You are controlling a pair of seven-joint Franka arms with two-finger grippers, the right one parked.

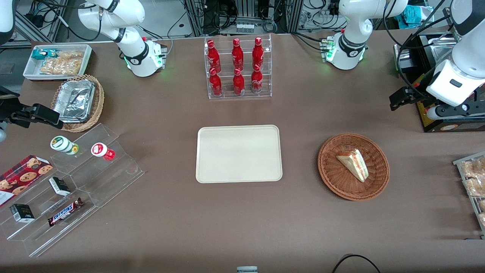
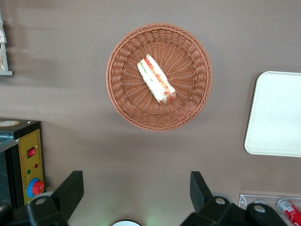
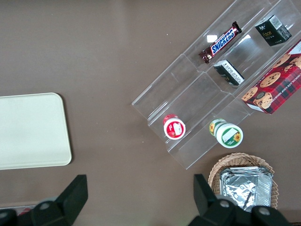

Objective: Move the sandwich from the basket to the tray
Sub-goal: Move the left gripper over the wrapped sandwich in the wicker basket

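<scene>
Sandwich (image 2: pixel 156 85) — pale wedge, red-green filling — in basket (image 2: pixel 123 101); claw (image 2: pixel 134 190) open above.

The working left arm reaches in over the table edge at its own end, wrist bent downward. Its gripper (image 2: pixel 134 190) hangs high above the tabletop, touching nothing, fingers (image 2: pixel 70 190) spread wide apart with nothing between them.
</scene>
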